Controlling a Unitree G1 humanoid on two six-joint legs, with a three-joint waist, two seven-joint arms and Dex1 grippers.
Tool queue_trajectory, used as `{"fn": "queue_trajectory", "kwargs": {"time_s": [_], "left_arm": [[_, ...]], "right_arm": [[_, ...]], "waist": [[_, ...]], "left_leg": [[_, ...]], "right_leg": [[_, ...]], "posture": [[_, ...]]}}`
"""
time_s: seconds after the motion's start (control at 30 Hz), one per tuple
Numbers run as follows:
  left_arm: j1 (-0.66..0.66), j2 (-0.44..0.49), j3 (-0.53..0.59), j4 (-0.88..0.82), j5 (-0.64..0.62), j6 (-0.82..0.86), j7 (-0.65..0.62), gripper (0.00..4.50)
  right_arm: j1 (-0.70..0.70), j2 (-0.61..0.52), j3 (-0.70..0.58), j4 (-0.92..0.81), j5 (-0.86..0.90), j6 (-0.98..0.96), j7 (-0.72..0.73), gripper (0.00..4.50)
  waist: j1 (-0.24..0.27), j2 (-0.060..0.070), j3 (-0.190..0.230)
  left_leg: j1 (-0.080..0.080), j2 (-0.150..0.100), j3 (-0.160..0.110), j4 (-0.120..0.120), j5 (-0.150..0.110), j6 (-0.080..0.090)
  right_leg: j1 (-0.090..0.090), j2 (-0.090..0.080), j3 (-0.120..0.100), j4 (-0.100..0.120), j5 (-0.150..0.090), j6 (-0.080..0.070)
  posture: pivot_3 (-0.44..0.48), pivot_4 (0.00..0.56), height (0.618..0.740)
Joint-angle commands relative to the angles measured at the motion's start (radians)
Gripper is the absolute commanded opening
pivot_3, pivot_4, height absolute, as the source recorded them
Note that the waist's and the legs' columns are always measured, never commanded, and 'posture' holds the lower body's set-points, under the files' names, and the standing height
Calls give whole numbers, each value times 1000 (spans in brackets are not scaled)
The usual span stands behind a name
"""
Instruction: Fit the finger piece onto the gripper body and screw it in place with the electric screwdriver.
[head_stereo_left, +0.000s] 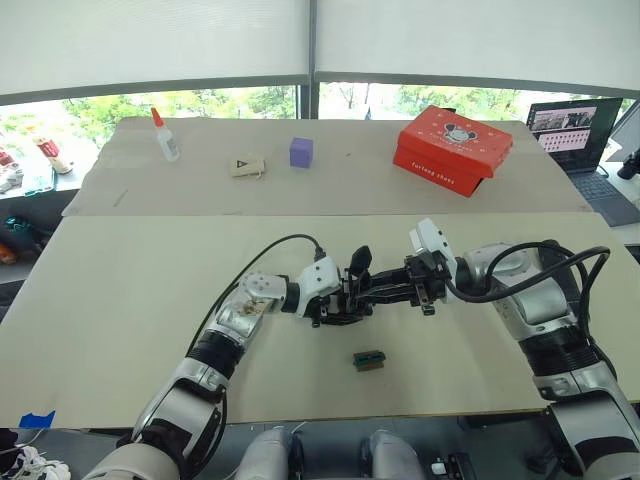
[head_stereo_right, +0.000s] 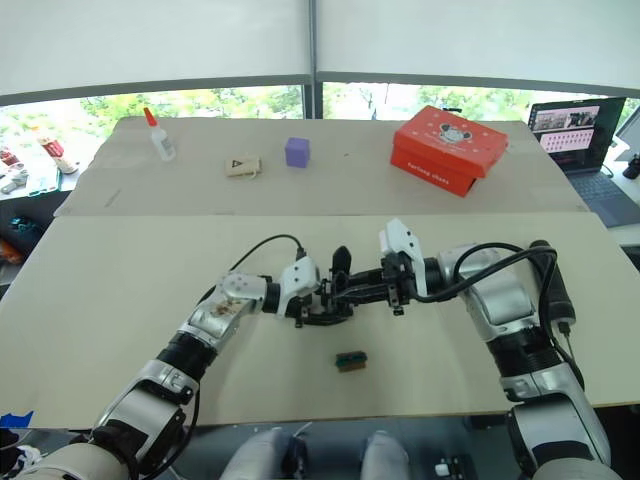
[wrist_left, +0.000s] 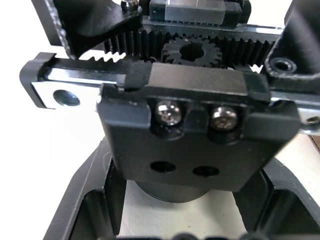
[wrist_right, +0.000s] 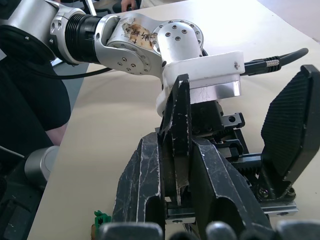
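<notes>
Between both grippers, the gripper body (head_stereo_left: 345, 298) shows black rack-and-gear linkages.

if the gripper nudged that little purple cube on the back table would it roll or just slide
The purple cube would probably slide rather than roll: its faces look flat and it sits squarely on the back table. It looks small and likely light, so a slight nudge should move it.

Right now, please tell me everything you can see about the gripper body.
The gripper body is a compact black assembly that looks like plastic and metal, held over the near table between both arms. The left wrist view shows a toothed rack and a small gear, a silver rail, and a black carriage block with two screws and two empty holes. One ribbed black finger stands up from it. The left gripper holds it, and the right gripper presses a thin black piece against it.
</notes>
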Motion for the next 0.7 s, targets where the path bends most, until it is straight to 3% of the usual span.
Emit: {"fn": "queue_trajectory", "kwargs": {"time_s": [0.03, 0.27, 0.7], "left_arm": [[-17, 1, 52, -55, -31, 0, 15, 2323], [-23, -1, 55, -49, -31, 0, 21, 2323], [-30, 8, 58, -48, -33, 3, 20, 2323]], "right_arm": [[131, -52, 87, 70, -166, 43, -95, 321], [194, -71, 111, 23, -228, -43, -167, 321], [114, -62, 141, 98, -240, -51, -180, 321]], "waist": [[2, 0, 0], [3, 1, -1], [-2, 1, -1]], "left_leg": [[0, 0, 0, 0, -1, -1], [1, 0, 0, 0, -4, -6], [2, 3, 0, 0, -3, -5]], "right_leg": [[0, 0, 0, 0, 0, 0], [0, 0, 0, -1, 0, 0], [0, 0, 0, -1, 2, -3]], "posture": [[0, 150, 740], [0, 150, 740], [0, 150, 740]]}}
